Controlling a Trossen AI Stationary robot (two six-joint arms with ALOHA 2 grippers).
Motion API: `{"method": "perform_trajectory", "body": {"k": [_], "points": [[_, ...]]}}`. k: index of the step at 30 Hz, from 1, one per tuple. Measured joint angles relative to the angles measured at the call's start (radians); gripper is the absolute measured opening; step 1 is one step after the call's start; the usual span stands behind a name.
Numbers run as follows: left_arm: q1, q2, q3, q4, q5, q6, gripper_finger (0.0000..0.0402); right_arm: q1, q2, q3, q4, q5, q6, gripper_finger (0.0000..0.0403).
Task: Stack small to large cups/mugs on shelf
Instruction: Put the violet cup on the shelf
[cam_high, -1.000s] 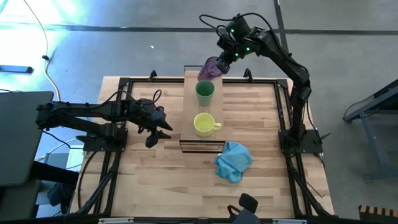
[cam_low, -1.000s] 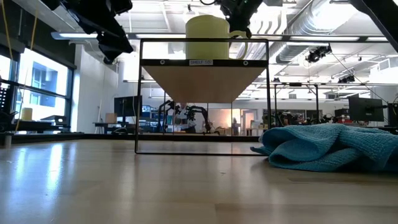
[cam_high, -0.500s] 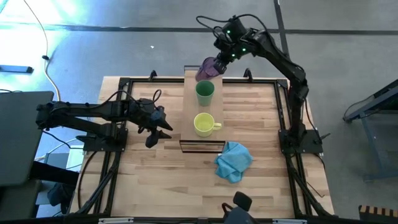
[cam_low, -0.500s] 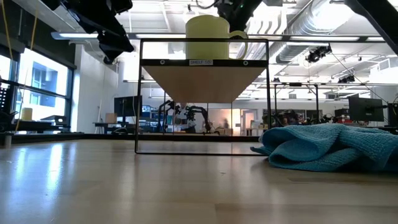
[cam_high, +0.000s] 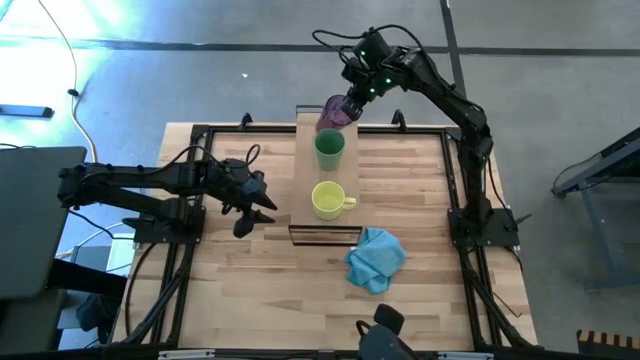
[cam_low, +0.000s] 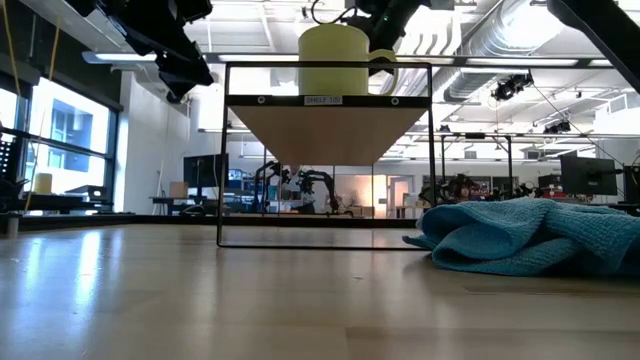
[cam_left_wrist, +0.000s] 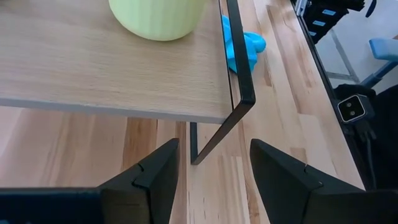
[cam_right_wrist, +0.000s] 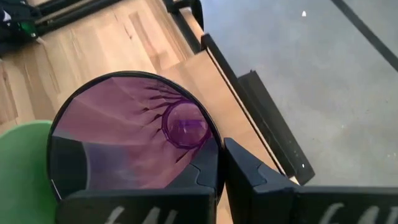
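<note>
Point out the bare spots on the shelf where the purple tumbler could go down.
The shelf is bare at its far end, beyond the green cup, under the purple tumbler that the right gripper holds tilted. A short strip is free nearer than the yellow mug. Between cup and mug it is tight.

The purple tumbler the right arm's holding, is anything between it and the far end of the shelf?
Nothing visible. The right gripper holds the purple tumbler tilted over the shelf's far end; the green cup and yellow mug sit nearer.
</note>
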Motion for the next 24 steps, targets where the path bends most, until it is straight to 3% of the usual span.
{"method": "perform_trajectory", "body": {"k": [24], "points": [[0.0, 0.0, 0.0, 0.005, 0.0, -0.007, 0.0184, 0.0, 0.008, 0.001, 0.014, -0.002, -0.016, 0.0]]}}
